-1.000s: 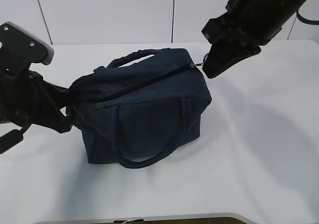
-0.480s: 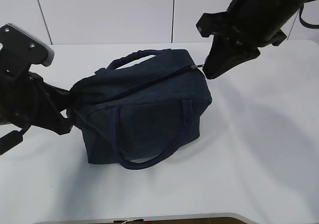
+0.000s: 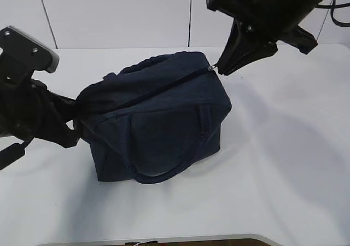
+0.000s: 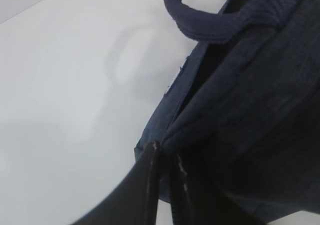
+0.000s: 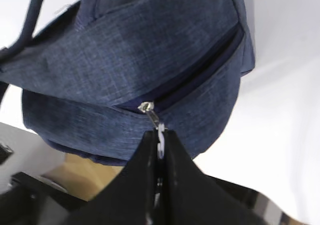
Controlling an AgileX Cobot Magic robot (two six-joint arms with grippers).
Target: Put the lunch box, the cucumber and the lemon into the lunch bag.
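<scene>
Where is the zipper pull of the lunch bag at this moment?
In the exterior view the zipper pull is at the right end of the lunch bag, on its top edge, clamped by the right gripper.

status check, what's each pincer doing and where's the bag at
Right pincer shut on zipper ring pull. Left pincer pinching lunch bag end fabric. Zipper closed, nothing blocking.

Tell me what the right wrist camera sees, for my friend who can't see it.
The right gripper has its black fingers pinched shut on the metal ring pull of the zipper on the dark navy lunch bag. The zipper is closed, and a white table lies below.
</scene>
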